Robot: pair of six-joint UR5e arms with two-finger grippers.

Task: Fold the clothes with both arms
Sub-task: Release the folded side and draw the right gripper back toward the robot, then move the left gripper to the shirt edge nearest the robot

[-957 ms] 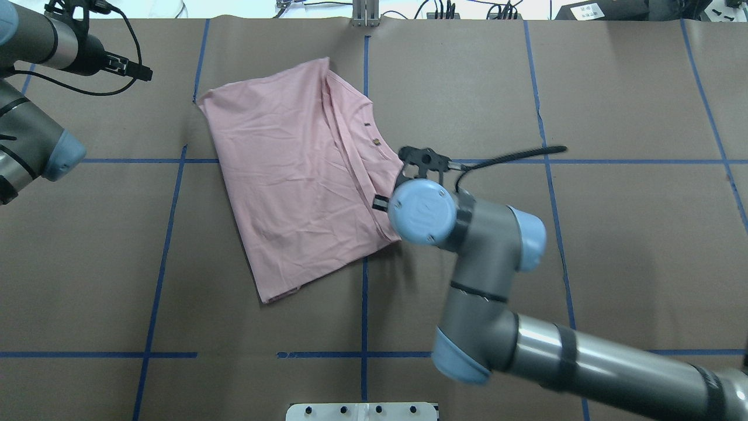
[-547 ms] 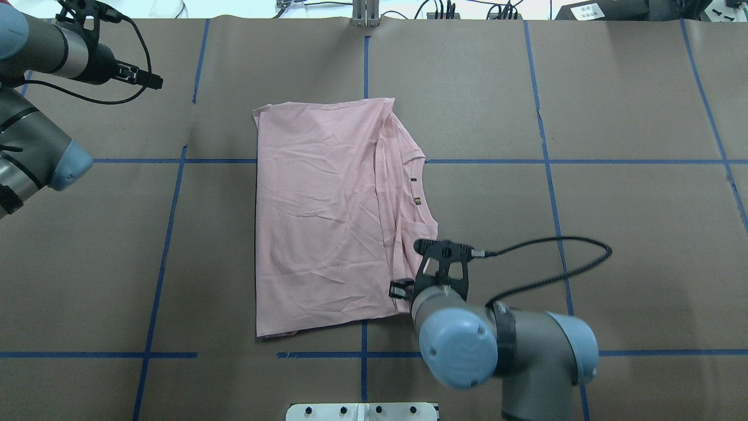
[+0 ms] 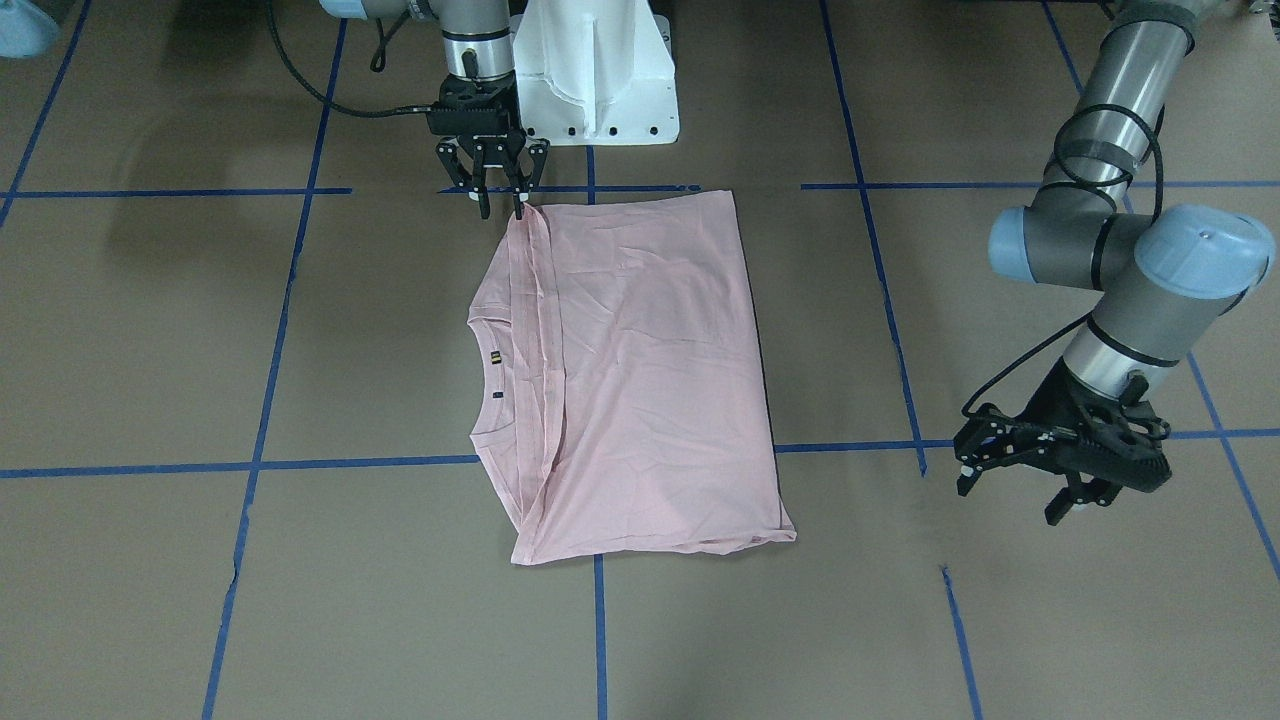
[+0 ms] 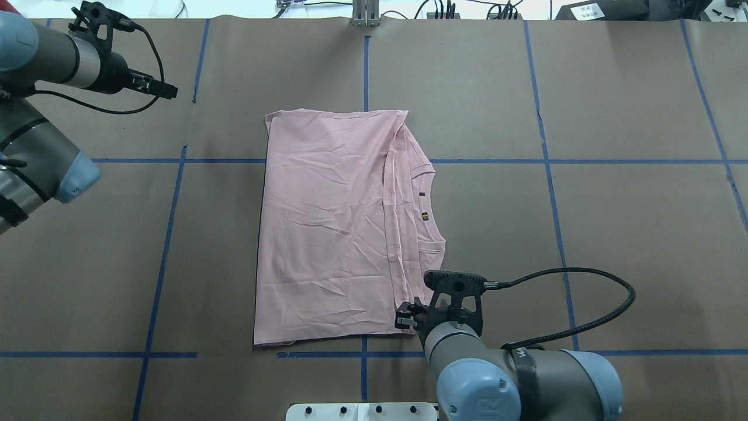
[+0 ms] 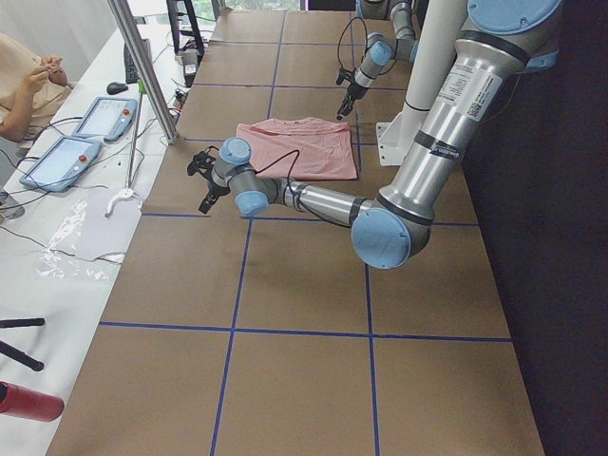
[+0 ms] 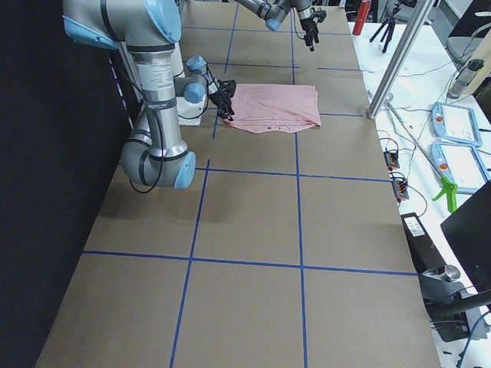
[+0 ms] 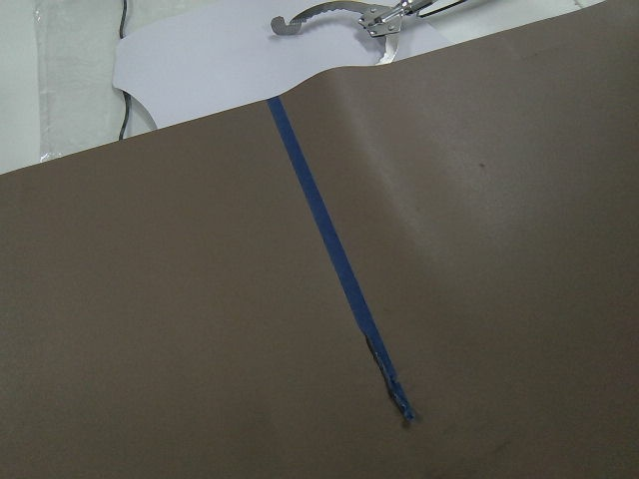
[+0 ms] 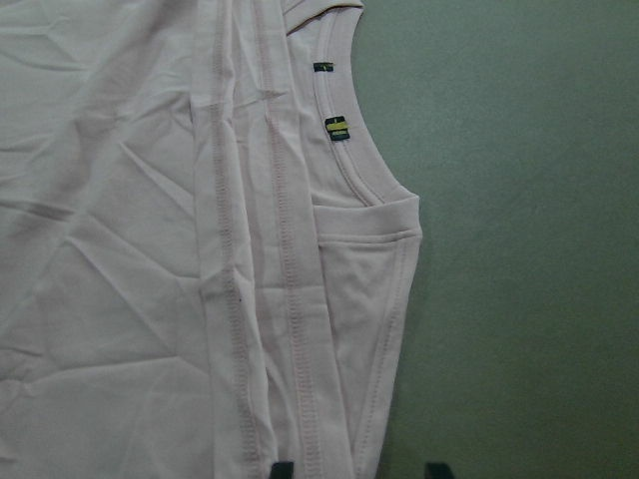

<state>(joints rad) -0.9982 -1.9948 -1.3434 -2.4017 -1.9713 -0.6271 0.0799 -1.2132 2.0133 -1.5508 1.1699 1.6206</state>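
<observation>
Overhead exterior: the soft, light pink T-shirt (image 4: 327, 234) lies folded on the desk (image 4: 613, 245), likely best pinched at its corners. Over one corner the right end effector (image 4: 407, 318) stands parted, gripping nothing; the left end effector (image 3: 1010, 495) is parted and empty.

Pale pink T-shirt (image 4: 327, 234), plain side up, folded into a rectangle, flat on table (image 4: 584, 234) centre, collar (image 8: 351, 160) and stitched hems along robot's right edge. Fingers of right gripper (image 3: 500, 210) spread, straddling shirt edge at robot-side right corner. Same spread on left gripper (image 3: 1012, 497), well apart off shirt's left.
</observation>
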